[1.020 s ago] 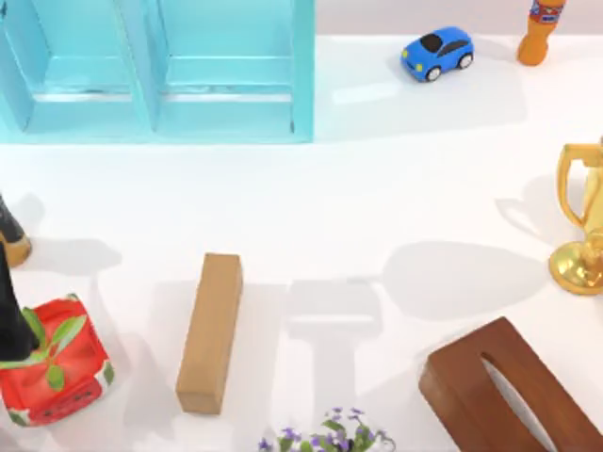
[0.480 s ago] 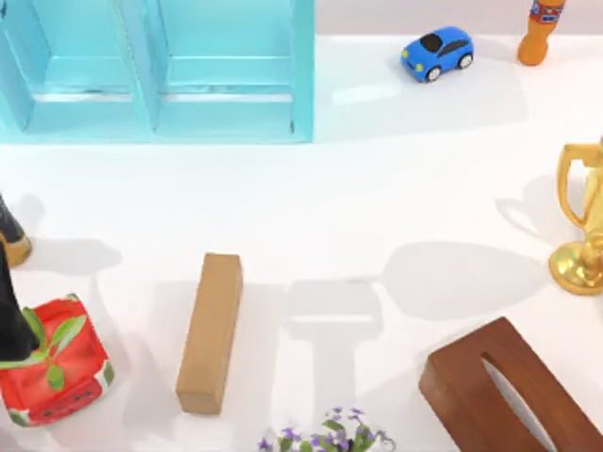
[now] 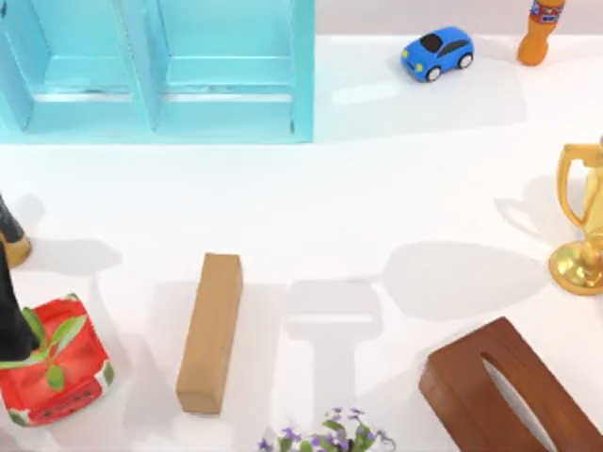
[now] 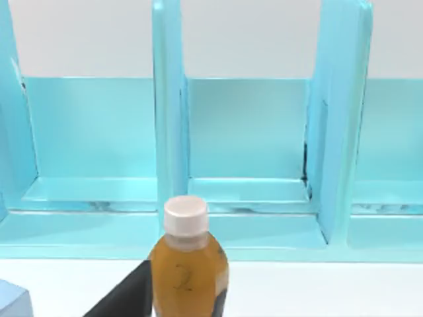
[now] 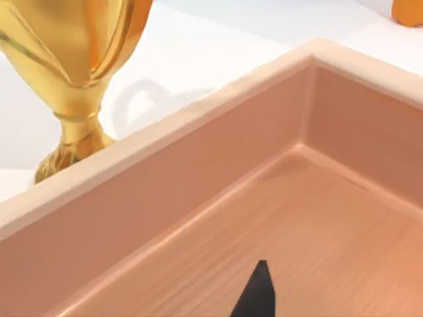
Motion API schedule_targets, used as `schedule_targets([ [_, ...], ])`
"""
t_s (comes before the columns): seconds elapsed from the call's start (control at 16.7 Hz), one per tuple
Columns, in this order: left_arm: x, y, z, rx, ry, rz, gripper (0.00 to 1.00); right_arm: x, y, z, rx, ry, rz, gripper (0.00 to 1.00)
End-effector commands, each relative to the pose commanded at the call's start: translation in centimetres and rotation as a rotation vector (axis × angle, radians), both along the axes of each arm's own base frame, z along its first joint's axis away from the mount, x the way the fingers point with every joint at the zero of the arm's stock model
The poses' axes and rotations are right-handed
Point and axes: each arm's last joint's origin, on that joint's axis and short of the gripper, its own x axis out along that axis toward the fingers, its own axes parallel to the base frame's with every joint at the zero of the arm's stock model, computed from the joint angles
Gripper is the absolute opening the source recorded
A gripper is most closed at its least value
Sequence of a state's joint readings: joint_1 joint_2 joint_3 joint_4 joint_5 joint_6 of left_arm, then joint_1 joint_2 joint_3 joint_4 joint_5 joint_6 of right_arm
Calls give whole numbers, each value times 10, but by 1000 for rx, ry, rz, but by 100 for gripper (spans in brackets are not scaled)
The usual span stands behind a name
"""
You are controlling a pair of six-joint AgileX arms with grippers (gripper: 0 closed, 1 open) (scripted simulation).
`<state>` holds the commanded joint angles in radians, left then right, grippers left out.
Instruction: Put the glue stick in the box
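The glue stick is in view. The box (image 5: 198, 198) is a light wooden tray with raised walls, seen from close above in the right wrist view, and its floor is bare. My right gripper (image 5: 259, 290) hangs over the inside of the box as a dark tip. My left gripper (image 4: 173, 305) is low at the table's left edge, its dark parts on either side of the amber glue stick with a white cap. The left arm (image 3: 8, 320) shows as a dark shape at the top view's left edge.
A turquoise shelf (image 3: 226, 104) fills the back left. A blue toy car (image 3: 437, 53) and an orange bottle (image 3: 540, 33) stand at the back right. A gold trophy (image 3: 582, 226), a brown tissue box (image 3: 513, 395), a wooden block (image 3: 210, 330) and a red plant pot (image 3: 57, 372) sit nearer.
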<state>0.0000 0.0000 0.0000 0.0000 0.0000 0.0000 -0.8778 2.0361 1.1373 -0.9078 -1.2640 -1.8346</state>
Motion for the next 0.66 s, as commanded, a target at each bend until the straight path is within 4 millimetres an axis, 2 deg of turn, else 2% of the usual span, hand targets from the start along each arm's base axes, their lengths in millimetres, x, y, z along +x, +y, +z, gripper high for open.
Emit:
schedule_targets([
  [0.3,0,0,0,0,0,0,100,0,0,0,0,0,0,98],
  [0.66,0,0,0,0,0,0,100,0,0,0,0,0,0,100],
])
